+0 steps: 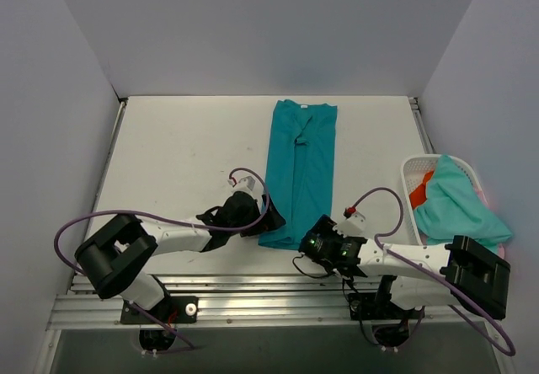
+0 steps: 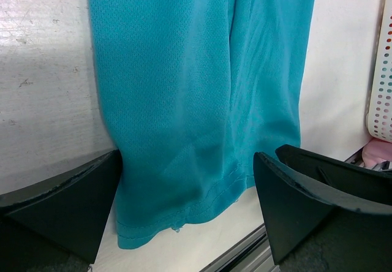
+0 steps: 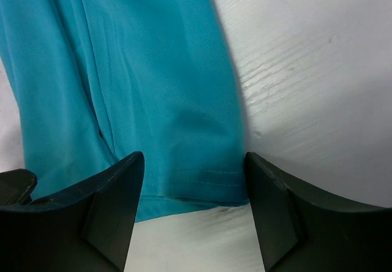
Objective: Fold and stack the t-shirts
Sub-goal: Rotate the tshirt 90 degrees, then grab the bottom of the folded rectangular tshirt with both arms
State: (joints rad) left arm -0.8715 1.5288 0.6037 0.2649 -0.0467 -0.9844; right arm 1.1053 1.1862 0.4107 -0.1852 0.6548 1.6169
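A deep teal t-shirt [image 1: 301,170] lies folded lengthwise into a long strip down the middle of the table, hem toward me. My left gripper [image 1: 268,216] is open at the hem's left corner; in the left wrist view the hem [image 2: 184,204] lies between its fingers. My right gripper [image 1: 310,237] is open at the hem's right corner; the right wrist view shows the hem [image 3: 196,180] between its fingers. A paler aqua t-shirt [image 1: 455,204] and an orange-red one [image 1: 421,190] lie in the basket.
A white plastic lattice basket [image 1: 410,168] stands at the right edge of the table, also seen in the left wrist view [image 2: 383,82]. The metal rail [image 1: 253,294] runs along the near table edge, just behind both grippers.
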